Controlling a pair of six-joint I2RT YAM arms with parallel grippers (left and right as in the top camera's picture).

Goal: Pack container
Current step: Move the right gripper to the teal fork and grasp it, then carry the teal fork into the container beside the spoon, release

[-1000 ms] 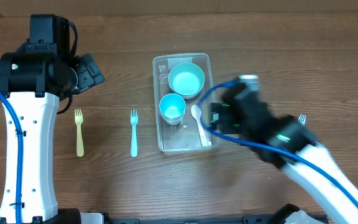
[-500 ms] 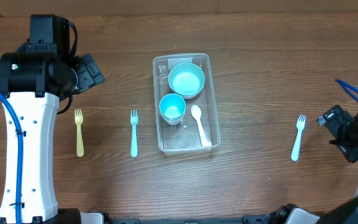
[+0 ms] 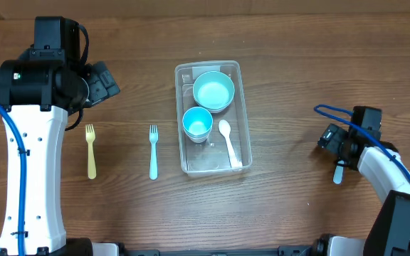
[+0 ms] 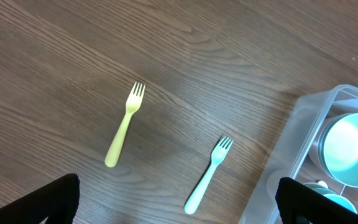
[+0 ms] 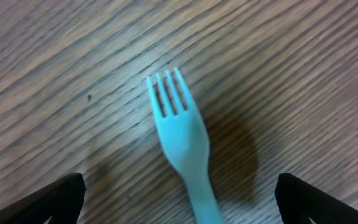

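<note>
The clear container (image 3: 208, 65) sits mid-table holding a light-blue bowl (image 3: 213, 91), a light-blue cup (image 3: 197, 123) and a white spoon (image 3: 228, 142). To its left lie a blue fork (image 3: 153, 151) and a yellow fork (image 3: 90, 151). My right gripper (image 3: 337, 139) hovers open over a pale-blue fork (image 3: 338, 174) at the right. In the right wrist view, that fork (image 5: 179, 130) lies between the spread fingers of the gripper (image 5: 179, 193), untouched. My left gripper (image 4: 176, 186) is open and high above the yellow fork (image 4: 124, 124) and the blue fork (image 4: 209, 174), with the container's corner (image 4: 291, 155) at the right.
The left arm's white link (image 3: 30, 178) stretches along the table's left side. A blue cable (image 3: 333, 110) loops off the right arm. Bare wood lies between the container and the right fork.
The right arm swung from over the container out to the far right edge, then came back in over the pale-blue fork. The left arm has not moved.
</note>
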